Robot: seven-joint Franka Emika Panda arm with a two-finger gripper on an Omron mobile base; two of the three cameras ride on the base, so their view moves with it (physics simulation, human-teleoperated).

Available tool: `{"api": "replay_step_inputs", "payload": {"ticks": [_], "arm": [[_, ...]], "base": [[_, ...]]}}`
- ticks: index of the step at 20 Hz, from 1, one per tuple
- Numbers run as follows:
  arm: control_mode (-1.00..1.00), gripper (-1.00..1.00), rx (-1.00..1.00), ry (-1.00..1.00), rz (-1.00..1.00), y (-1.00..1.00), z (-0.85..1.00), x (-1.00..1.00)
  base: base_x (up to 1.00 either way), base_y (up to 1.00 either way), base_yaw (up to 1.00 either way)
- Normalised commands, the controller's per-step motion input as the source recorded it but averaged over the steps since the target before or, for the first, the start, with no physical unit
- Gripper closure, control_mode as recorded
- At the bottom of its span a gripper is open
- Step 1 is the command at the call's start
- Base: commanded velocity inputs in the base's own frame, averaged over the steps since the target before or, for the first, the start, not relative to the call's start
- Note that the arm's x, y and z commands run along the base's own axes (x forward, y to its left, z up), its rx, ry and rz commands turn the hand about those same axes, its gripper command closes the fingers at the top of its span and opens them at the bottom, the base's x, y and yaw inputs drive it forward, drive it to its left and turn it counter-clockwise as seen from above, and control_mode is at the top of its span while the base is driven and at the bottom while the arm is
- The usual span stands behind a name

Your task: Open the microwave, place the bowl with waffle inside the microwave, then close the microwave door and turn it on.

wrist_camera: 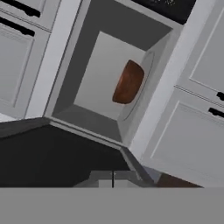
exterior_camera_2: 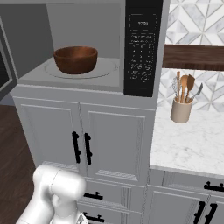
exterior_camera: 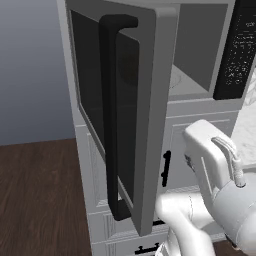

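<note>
Grey sheet-metal look and hard square edges mark the microwave (exterior_camera_2: 87, 43), the biggest thing here and the one I place everything else by. Its cavity stands open, smooth matte walls and a pale round turntable plate on the floor. Hinged at the microwave's left side, the microwave door (exterior_camera: 120, 115) is swung well out, a thick grey frame around a dark tinted window with a long black bar handle (exterior_camera: 111, 120) running down it. Down the microwave's right edge sits the glossy black keypad strip (exterior_camera_2: 142, 48) with tiny white markings. Inside the cavity, on the turntable, rests the bowl (exterior_camera_2: 75, 59), round, reddish-brown with a wood-like sheen; the waffle I cannot make out from where I stand. So the placing looks done, and closing the door seems to be the step in hand. To do it well, I would push on the door's flat outer face near the handle, far from the hinge, sweeping with its arc until it seats flush, then go to the keypad. The end effector (wrist_camera: 113, 178) hangs in front of the opening, its two dark tips pressed together with nothing between them.
</note>
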Motion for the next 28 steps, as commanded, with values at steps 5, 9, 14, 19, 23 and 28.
{"api": "replay_step_inputs", "payload": {"ticks": [5,9,14,19,23,28], "arm": [[-1.00,1.00,0.00,-0.24,-0.31,0.12,-0.25,-0.84],[-1.00,1.00,-0.02,-0.08,-0.26,0.43,-0.58,-0.46],[-1.00,1.00,-0.03,-0.05,-0.24,0.64,-0.58,-0.03],[-1.00,1.00,-0.06,0.02,-0.20,0.89,-0.65,0.98],[-1.00,1.00,-0.08,0.10,-0.21,0.91,-0.78,1.00],[-1.00,1.00,-0.13,0.10,-0.19,0.99,-0.95,1.00]], "base": [[0.00,0.00,0.00],[0.00,0.00,0.00],[0.00,0.00,0.00],[0.00,0.00,0.00],[0.00,0.00,0.00],[0.00,0.00,0.00]]}}
